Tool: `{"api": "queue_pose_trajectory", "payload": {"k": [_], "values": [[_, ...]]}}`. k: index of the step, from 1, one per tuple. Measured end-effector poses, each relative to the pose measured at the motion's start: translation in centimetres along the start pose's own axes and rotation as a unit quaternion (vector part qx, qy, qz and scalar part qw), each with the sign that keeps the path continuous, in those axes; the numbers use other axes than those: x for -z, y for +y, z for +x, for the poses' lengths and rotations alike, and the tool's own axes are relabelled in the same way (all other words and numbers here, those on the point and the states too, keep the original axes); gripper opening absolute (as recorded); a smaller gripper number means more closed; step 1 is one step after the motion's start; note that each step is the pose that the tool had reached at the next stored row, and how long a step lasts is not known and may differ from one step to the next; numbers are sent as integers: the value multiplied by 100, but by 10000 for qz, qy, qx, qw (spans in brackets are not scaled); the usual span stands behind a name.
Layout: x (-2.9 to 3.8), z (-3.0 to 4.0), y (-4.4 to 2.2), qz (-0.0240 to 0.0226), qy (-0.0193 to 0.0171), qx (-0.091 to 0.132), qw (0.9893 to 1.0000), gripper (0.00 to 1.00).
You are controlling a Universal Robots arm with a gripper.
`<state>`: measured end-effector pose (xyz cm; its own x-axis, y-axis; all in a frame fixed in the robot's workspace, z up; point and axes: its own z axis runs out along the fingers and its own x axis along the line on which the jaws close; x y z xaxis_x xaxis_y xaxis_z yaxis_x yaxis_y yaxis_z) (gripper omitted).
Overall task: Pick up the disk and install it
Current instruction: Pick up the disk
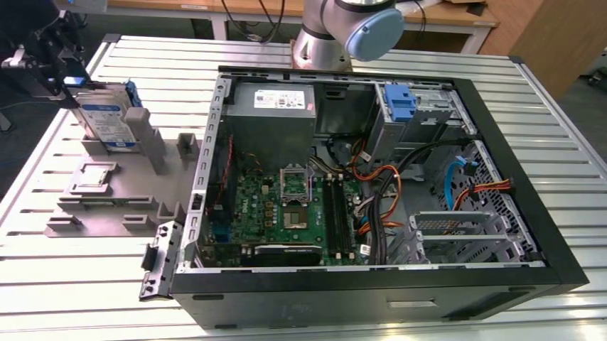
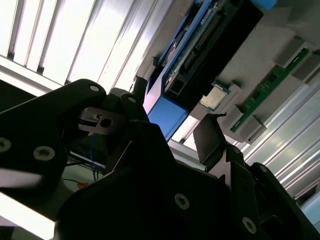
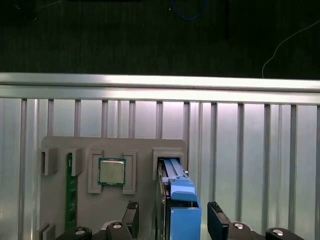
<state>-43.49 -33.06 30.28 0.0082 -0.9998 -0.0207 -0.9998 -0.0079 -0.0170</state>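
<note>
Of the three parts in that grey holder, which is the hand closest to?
The disk with blue rails, standing on edge between the open fingers of the hand. The square processor chip and green memory stick sit apart from it.

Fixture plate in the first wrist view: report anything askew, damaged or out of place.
Nothing stands out. The disk stands upright in its slot on the grey fixture plate; the processor chip and memory stick sit square in their nests. The gripper straddles the disk, jaws open.
</note>
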Motion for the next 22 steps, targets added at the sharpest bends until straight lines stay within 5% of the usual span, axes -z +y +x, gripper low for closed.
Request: {"api": "queue_pose_trajectory", "payload": {"k": [5, 9, 15, 20, 22], "values": [[-64, -8, 29, 7, -26, 2, 10000, 65], [-78, -13, 29, 6, -100, -1, 9999, 65], [-79, -12, 29, 4, -103, 0, 9999, 65], [-84, -12, 26, -130, -104, -4, 9999, 65], [-92, -12, 26, -134, -104, -5, 9999, 65]]}}
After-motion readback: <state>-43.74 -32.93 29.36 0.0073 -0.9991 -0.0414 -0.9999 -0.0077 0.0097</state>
